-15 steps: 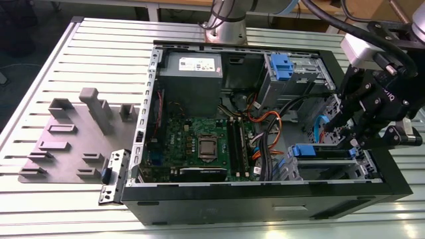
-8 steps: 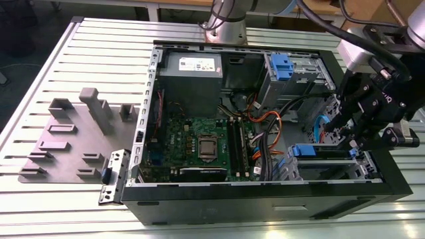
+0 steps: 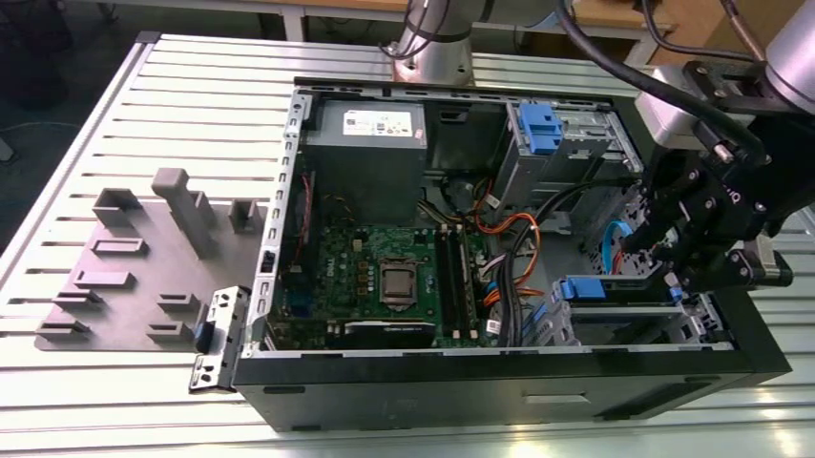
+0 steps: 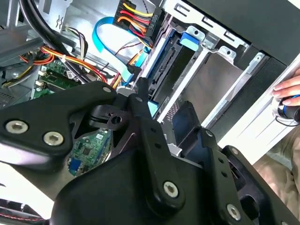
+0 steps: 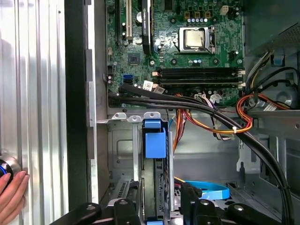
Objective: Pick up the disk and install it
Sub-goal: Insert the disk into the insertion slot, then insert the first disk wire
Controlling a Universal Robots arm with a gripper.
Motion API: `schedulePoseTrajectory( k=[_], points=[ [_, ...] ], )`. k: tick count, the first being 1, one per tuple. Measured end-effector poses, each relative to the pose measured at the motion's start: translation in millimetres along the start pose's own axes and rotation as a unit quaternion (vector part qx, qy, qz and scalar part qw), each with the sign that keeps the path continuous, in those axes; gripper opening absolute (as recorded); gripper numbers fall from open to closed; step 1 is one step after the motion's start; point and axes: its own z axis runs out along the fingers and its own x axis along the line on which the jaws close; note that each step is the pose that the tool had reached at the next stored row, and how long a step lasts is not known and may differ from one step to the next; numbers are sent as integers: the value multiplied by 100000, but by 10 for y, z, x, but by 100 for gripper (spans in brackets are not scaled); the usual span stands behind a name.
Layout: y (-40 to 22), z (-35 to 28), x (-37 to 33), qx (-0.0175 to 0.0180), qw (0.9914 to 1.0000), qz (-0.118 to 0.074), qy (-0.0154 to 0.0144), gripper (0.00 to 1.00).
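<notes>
The ribbed aluminium counter [image 3: 114, 401] carries an open black computer case [image 3: 510, 386] lying on its side, with its green motherboard [image 3: 382, 277] exposed. At the end of the case on the exterior view's right sits a grey stamped-steel drive cage [image 5: 122, 150]. The black, bolted gripper [image 5: 161, 199] hangs directly over it. Its jaws stand spread, one on each side of the disk [image 5: 154, 140], without pinching it.

The disk stands on edge in a slot of the cage, a thin dark body tipped with smooth blue plastic. Pickup and carry therefore look done. It seems most of the way into its slot, though the gripper's linkage hides how deep, so final seating may be what is left. A flat, glossy blue cable [image 5: 211, 192] lies just beside the slot.
</notes>
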Motion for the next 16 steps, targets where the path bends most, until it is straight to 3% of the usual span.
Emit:
schedulePoseTrajectory(
  k=[10,13,16],
  points=[
    [1,17,-26,2,99988,1565,-10,48],
    [1,16,-27,-10,99987,1560,-312,48],
    [1,17,-27,-12,99987,1561,-338,48]
  ],
)
